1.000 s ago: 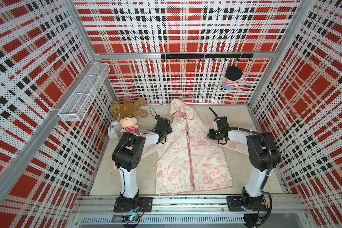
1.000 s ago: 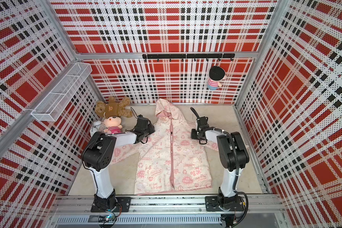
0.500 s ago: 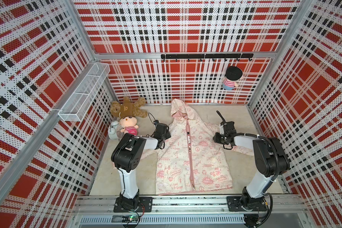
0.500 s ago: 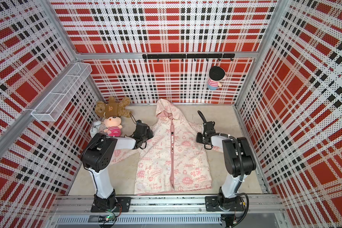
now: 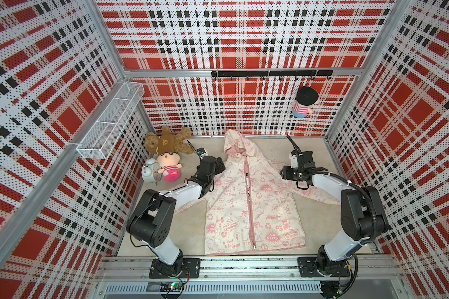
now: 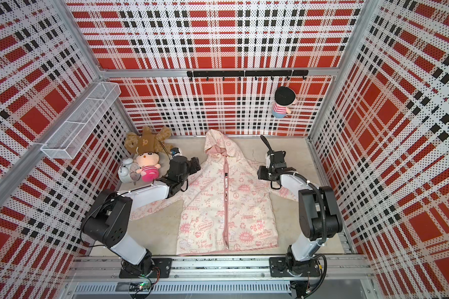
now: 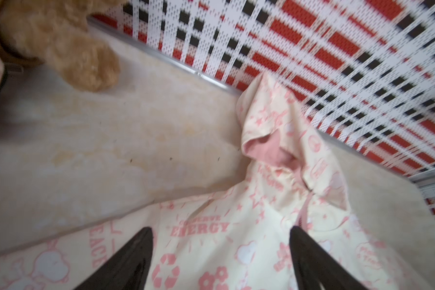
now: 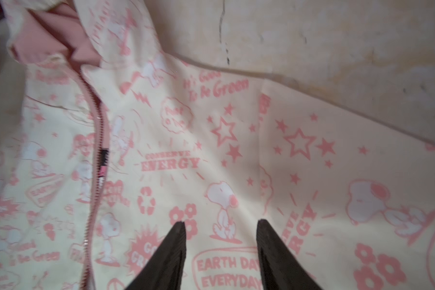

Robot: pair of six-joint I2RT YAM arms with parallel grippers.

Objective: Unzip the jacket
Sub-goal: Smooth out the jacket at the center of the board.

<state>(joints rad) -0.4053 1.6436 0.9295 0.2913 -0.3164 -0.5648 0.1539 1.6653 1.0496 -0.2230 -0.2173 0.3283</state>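
The cream jacket point(image 5: 254, 207) point(image 6: 231, 207) with pink prints lies flat on the table, front up, its hood toward the back wall. Its pink zipper point(image 5: 248, 196) point(image 8: 99, 150) runs closed down the middle, with a black tag point(image 8: 104, 160) high on the chest. My left gripper point(image 5: 219, 164) point(image 7: 220, 229) hovers open over the shoulder on the toy side, with only printed fabric point(image 7: 236, 251) between its fingers. My right gripper point(image 5: 285, 172) point(image 8: 220, 222) stands open over the opposite shoulder, holding nothing.
A brown teddy bear point(image 5: 167, 145), a pink doll point(image 5: 169, 165) and a white alarm clock point(image 5: 149, 172) crowd the back left corner, close to my left gripper. A wire basket point(image 5: 112, 124) hangs on the left wall. A small doll point(image 5: 303, 103) hangs from the hook rail point(image 5: 270, 73).
Both grippers have opened wider over the jacket's shoulders. The right gripper has shifted outward, away from the zipper. The jacket lies as before.
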